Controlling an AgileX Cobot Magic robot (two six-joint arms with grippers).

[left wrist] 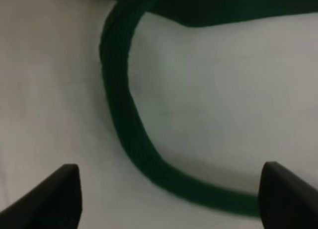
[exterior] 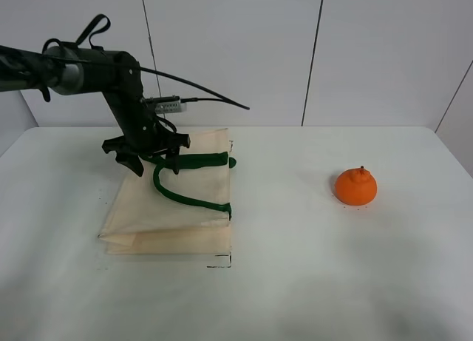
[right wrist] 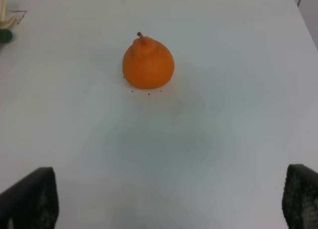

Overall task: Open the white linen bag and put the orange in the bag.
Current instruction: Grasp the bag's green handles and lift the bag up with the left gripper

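Note:
The white linen bag (exterior: pixel 177 215) lies flat on the table at the left, with its dark green handles (exterior: pixel 185 200) looped on top. My left gripper (exterior: pixel 154 163) is open, low over the bag's far part beside the handles. In the left wrist view, the gripper (left wrist: pixel 171 199) straddles a handle strap (left wrist: pixel 119 105) on the cream cloth (left wrist: pixel 208 90) and holds nothing. The orange (exterior: pixel 355 186) sits upright on the table at the right, well apart from the bag. My right gripper (right wrist: pixel 166 204) is open and empty, some way back from the orange (right wrist: pixel 148 65). It is out of the exterior high view.
The white table (exterior: pixel 310 282) ends at a panelled wall (exterior: pixel 236 52) behind. A black cable (exterior: pixel 199 86) arcs from the left arm over the bag. A corner of the bag with a green tab (right wrist: pixel 5 35) shows in the right wrist view.

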